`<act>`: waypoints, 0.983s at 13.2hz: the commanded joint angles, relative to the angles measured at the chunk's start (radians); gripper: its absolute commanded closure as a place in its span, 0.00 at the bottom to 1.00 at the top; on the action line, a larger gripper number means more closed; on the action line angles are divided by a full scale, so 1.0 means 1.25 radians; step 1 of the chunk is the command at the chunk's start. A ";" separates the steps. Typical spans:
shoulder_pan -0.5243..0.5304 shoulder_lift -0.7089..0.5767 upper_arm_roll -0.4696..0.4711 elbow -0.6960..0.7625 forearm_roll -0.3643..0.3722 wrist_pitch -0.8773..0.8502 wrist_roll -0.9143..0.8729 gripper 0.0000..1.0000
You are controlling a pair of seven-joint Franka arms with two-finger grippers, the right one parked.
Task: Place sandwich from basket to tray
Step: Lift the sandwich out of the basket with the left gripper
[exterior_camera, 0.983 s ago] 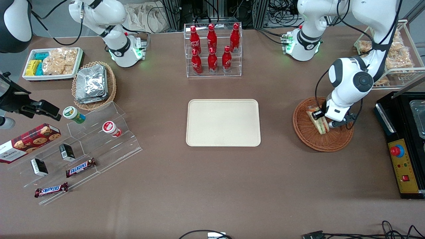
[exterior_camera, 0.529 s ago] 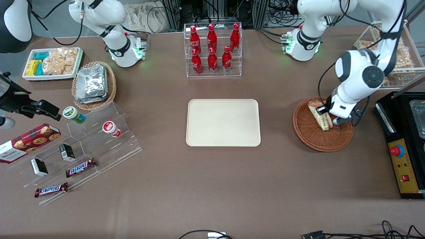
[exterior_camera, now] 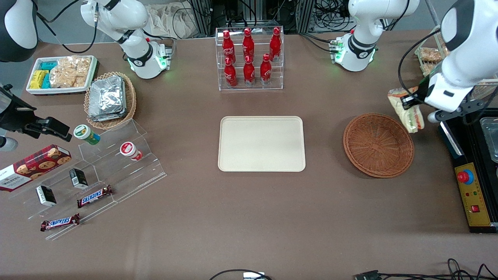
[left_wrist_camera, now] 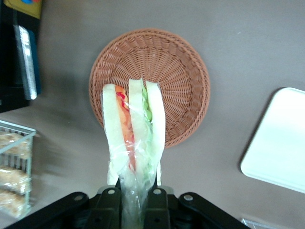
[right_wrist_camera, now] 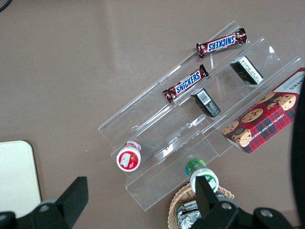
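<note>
Hanging in the air above the table, the sandwich point(exterior_camera: 406, 109) is pinched by its clear wrapper in the gripper point(exterior_camera: 411, 102), whose fingers point(left_wrist_camera: 110, 202) are clamped tight on it, and it dangles clear of everything below. From the front, it sits just off the rim of the basket point(exterior_camera: 378, 145), on the side toward the working arm's end of the table and a little farther from the front camera than the basket's middle. Looking down from the wrist, the sandwich point(left_wrist_camera: 135, 138) shows three pale bread layers with red and green filling between them, hanging over the basket point(left_wrist_camera: 181, 71), which has nothing in it. Nearer the middle of the table lies the tray point(exterior_camera: 261, 144), bare and well apart from the sandwich; one rounded corner of the tray point(left_wrist_camera: 279, 140) peeks into the wrist view. A rack of red bottles point(exterior_camera: 249, 54) stands farther from the front camera than the tray. A black box with a red button point(exterior_camera: 472, 171) sits just beside the basket at the working arm's end.
</note>
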 commanded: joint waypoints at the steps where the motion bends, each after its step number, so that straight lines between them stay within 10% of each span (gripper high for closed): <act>1: -0.021 0.084 -0.030 0.154 0.013 -0.092 0.038 1.00; 9: -0.023 0.250 -0.447 0.328 0.004 -0.131 -0.306 0.97; 13: -0.024 0.293 -0.501 0.329 0.005 -0.084 -0.316 0.97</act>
